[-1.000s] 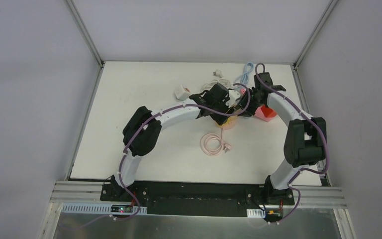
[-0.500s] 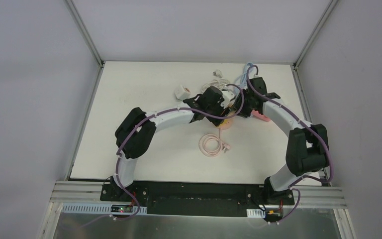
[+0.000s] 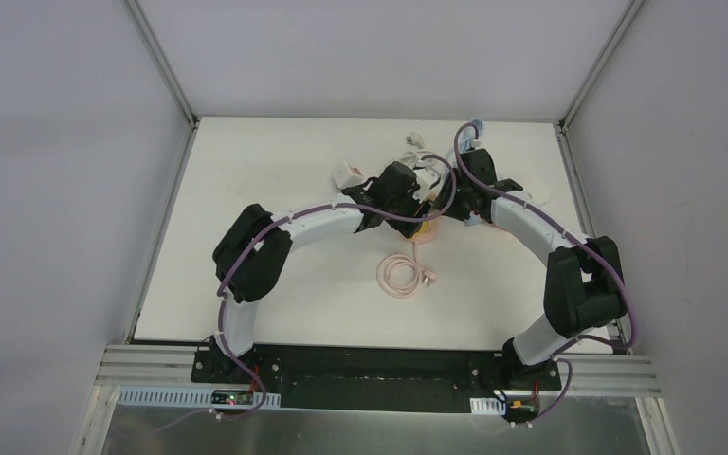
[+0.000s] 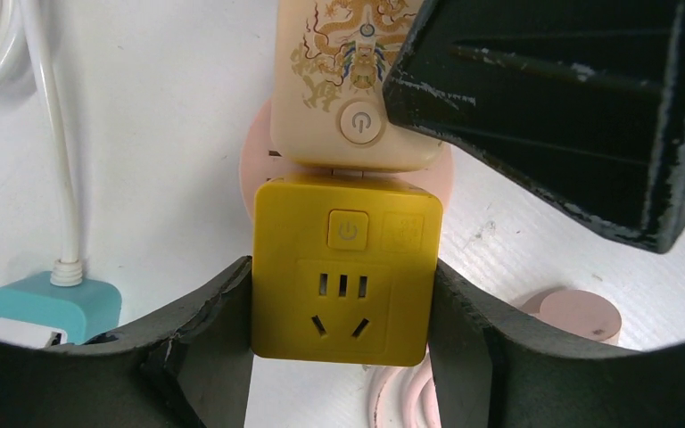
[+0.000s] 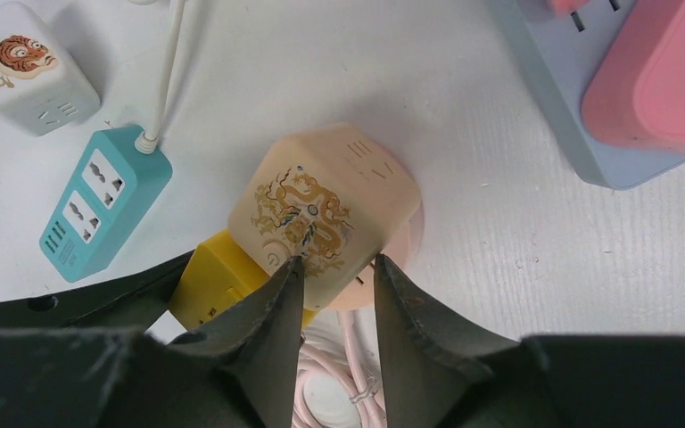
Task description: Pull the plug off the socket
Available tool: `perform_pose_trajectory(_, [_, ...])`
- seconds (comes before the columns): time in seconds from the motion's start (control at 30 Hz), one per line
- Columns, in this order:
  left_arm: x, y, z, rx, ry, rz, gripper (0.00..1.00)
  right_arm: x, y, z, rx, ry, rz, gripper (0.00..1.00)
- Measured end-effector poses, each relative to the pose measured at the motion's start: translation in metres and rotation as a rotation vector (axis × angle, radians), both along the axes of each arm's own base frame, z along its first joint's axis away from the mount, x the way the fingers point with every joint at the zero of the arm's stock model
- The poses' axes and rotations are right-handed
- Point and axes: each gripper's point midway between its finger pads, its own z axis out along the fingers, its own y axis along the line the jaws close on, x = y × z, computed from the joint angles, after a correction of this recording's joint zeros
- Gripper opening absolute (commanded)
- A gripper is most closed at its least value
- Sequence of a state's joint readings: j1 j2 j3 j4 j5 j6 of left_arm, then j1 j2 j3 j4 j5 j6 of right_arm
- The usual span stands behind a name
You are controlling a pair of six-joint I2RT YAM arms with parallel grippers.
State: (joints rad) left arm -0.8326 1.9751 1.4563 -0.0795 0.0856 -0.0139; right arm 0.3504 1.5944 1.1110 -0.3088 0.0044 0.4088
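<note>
Left tool (image 4: pixel 342 301) clamped the yellow plastic cube socket (image 4: pixel 346 259) — beige dragon-print cube plug (image 5: pixel 321 209) seated against it. Right tool (image 5: pixel 334 267), narrowly parted, overlapped the plug; grip indeterminable. Teal power strip (image 5: pixel 103 214) lay beside.

Power symbol (image 4: pixel 348 231) on yellow socket cube (image 4: pixel 346 303), another on beige cube (image 4: pixel 330 89)

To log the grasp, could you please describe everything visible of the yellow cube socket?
The yellow cube socket is glossy plastic with rounded corners. Its top face carries a power button, a faint square emblem, three small upright slots and two slanted slots below them. It sits upright, clamped at its sides by the left gripper; the beige dragon-printed cube abuts its far side.
</note>
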Motion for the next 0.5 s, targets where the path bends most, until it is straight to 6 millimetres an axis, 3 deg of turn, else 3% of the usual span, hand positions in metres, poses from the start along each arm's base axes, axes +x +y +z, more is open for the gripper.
perform_pose_trajectory(0.5, [0.0027, 0.0013, 0.0037, -0.051, 0.019, -0.016, 0.00, 0.0048, -0.0028, -0.0001, 0.045, -0.016, 0.009, 0.35])
